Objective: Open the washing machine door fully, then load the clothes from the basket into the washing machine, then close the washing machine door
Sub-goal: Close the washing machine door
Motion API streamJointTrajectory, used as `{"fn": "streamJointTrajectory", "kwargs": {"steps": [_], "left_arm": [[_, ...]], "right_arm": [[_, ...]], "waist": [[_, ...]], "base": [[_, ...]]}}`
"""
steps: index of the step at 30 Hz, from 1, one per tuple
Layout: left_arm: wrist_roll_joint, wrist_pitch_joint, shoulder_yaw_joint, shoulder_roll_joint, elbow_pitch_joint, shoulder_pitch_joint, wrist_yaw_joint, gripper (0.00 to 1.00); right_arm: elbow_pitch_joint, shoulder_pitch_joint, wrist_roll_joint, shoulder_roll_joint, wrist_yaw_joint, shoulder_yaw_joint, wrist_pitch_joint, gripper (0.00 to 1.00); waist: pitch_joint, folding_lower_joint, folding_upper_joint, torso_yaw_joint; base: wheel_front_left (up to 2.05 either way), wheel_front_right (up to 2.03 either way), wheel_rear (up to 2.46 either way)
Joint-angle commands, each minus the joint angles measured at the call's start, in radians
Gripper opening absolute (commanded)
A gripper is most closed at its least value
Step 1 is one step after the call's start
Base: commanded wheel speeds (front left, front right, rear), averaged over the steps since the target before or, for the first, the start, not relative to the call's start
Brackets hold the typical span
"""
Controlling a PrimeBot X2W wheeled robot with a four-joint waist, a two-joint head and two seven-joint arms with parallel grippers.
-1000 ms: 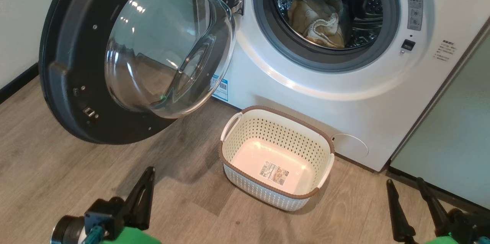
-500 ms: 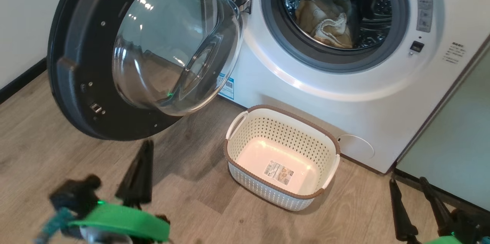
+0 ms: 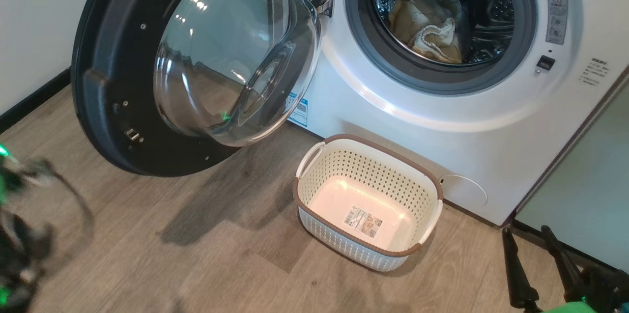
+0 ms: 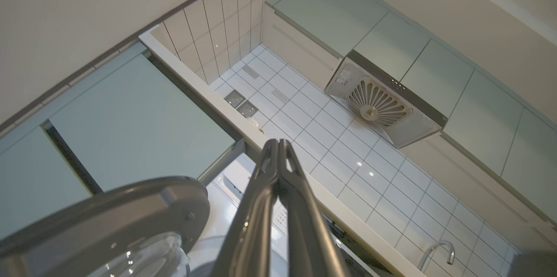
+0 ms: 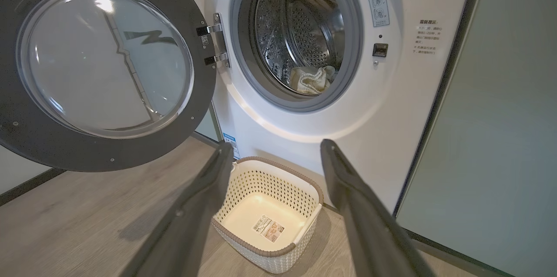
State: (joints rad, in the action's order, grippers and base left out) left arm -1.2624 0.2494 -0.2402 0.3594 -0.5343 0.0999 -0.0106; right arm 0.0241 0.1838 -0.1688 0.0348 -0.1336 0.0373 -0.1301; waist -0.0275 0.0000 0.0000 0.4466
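So the clothes [image 3: 427,28] sit in the washing machine [image 3: 417,121], which is why the basket [image 3: 339,239] on the floor [image 3: 196,264] is empty. The door [image 3: 103,106] is wide open on the left and I'd say just needs shutting. The left end effector [image 4: 278,159] is clenched on nothing, the right end effector [image 5: 277,145] released.

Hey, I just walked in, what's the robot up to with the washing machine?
The robot is doing laundry. The washing machine has its door swung wide open to the left. The clothes lie inside the drum, and the basket sits empty on the floor in front. Neither gripper holds anything: the right gripper is open, low beside the basket, and the left gripper is shut, pointing upward with the door's edge beside it. Closing the door is what's left.
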Motion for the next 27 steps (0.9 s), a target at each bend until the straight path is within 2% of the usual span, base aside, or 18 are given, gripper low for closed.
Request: {"fn": "streamJointTrajectory", "kwargs": {"steps": [1, 5, 9, 13, 17, 21, 27], "left_arm": [[-0.051, -0.024, -0.079, 0.063, 0.014, 0.097, 0.005, 0.00], [-0.123, -0.059, -0.134, 0.122, 0.117, 0.185, 0.000, 0.00], [-0.199, -0.117, -0.174, 0.201, 0.296, 0.290, -0.006, 0.00], [-0.225, -0.184, -0.166, 0.280, 0.491, 0.361, -0.014, 0.00], [-0.280, -0.262, -0.148, 0.319, 0.683, 0.426, -0.015, 0.00], [-0.330, -0.325, -0.140, 0.335, 0.843, 0.478, -0.008, 0.00], [-0.393, -0.436, -0.116, 0.333, 1.017, 0.515, -0.007, 0.00]], "right_arm": [[0.042, -0.018, -0.007, 0.015, 0.003, 0.018, 0.003, 1.00], [0.047, -0.018, -0.004, 0.015, 0.003, 0.020, 0.007, 1.00], [0.053, -0.020, 0.008, 0.015, 0.003, 0.026, 0.013, 1.00], [0.057, -0.021, 0.015, 0.015, 0.003, 0.028, 0.018, 1.00], [0.064, -0.022, 0.024, 0.015, 0.003, 0.029, 0.025, 1.00], [0.073, -0.025, 0.033, 0.015, 0.003, 0.031, 0.031, 1.00], [0.086, -0.024, 0.042, 0.015, 0.003, 0.030, 0.043, 1.00]], "waist": [[0.000, 0.0000, 0.0000, 0.000], [0.002, 0.0000, 0.0000, -0.002], [0.006, 0.0000, 0.0000, -0.012], [0.012, 0.0000, 0.0000, -0.027], [0.017, 0.0000, 0.0000, -0.043], [0.019, 0.0000, 0.0000, -0.065], [0.023, 0.0000, 0.0000, -0.096]], "base": [[0.00, 0.00, 0.00], [0.00, 0.00, 0.00], [0.00, 0.00, 0.00], [0.00, 0.00, 0.00], [0.00, 0.00, 0.00], [0.00, 0.00, 0.00], [0.00, 0.00, 0.00]]}}
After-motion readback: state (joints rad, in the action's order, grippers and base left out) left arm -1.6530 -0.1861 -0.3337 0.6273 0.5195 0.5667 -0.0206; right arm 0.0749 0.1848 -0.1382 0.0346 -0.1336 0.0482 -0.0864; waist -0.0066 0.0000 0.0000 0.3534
